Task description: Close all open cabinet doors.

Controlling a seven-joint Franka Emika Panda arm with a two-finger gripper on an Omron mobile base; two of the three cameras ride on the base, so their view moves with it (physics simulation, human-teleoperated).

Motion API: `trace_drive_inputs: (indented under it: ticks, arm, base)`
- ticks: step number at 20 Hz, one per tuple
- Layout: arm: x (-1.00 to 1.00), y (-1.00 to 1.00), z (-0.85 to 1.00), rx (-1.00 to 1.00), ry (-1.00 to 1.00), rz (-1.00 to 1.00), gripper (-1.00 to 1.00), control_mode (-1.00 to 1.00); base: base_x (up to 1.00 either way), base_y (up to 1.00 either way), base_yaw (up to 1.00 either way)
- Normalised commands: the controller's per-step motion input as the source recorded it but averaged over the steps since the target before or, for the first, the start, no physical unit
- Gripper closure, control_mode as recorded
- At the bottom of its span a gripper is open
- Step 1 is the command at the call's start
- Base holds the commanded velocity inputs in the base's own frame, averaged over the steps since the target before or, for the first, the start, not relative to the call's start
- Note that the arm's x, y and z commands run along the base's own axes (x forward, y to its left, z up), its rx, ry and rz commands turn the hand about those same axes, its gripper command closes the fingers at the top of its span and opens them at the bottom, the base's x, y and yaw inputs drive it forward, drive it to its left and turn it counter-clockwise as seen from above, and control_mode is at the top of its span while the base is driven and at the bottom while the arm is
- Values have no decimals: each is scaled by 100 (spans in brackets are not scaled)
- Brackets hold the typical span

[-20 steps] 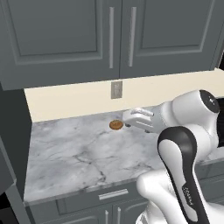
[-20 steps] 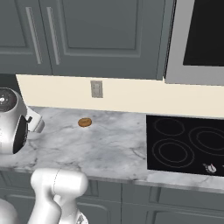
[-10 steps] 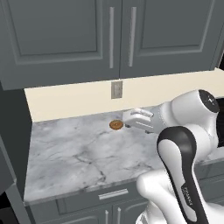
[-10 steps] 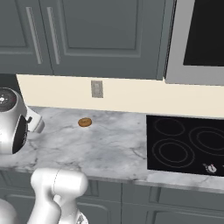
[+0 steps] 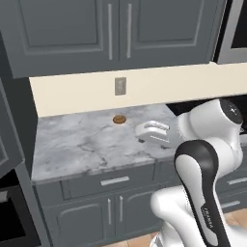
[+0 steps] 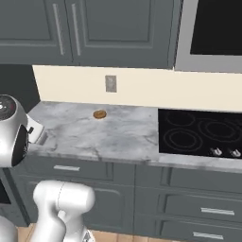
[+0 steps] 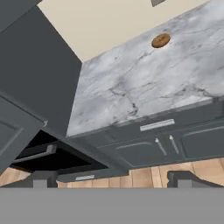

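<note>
Hand view is looking down past the two dark fingertips (image 7: 43, 178), which are standing far apart at the bottom edge with wood floor and the base of the oven cabinet between them; the gripper (image 7: 111, 179) is spread wide and gripping nothing. Just beyond the tips, a swung-out cabinet door (image 7: 15, 131) is jutting in from the left, its recessed panel facing the camera, and a dark oven recess is sitting beneath it. Further on, the low drawer front (image 7: 157, 124) with its short silver handle is running under the counter edge, with two closed lower doors below it. Past that, the marble countertop (image 7: 144, 83) is stretching away, and a small round brown cookie (image 7: 160, 40) is lying near the cream backsplash.

In the left base view, the white arm is rising from the lower right, and the gripper (image 5: 144, 131) is hovering over the right part of the countertop (image 5: 77, 144), pointing left. The open cabinet door (image 5: 9, 130) is showing at the left edge, angled out beside the counter. The cookie (image 5: 119, 118) is resting near the wall, below a grey wall outlet (image 5: 120, 86). Above, the upper cabinet doors (image 5: 120, 29) are sitting shut, their long bar handles side by side.

In the right base view, a black cooktop (image 6: 201, 134) is lying right of the marble, under a microwave (image 6: 212, 33).
</note>
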Motion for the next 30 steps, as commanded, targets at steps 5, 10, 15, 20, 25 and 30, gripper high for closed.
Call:
trace_drive_inputs:
  ticks: [5, 10, 15, 20, 25, 30]
  arm:
    - [0, 0, 0, 0, 0, 0, -100, 100]
    - [0, 0, 0, 0, 0, 0, -100, 100]
    - [0, 0, 0, 0, 0, 0, -100, 100]
    - [0, 0, 0, 0, 0, 0, -100, 100]
    - [0, 0, 0, 0, 0, 0, -100, 100]
    - [0, 0, 0, 0, 0, 0, -100, 100]
  base:
    - [-90, 24, 2]
    - [-80, 46, 3]
    - [-64, 65, 0]
    - [-53, 77, 0]
    - [-42, 87, 0]
    - [-38, 79, 0]
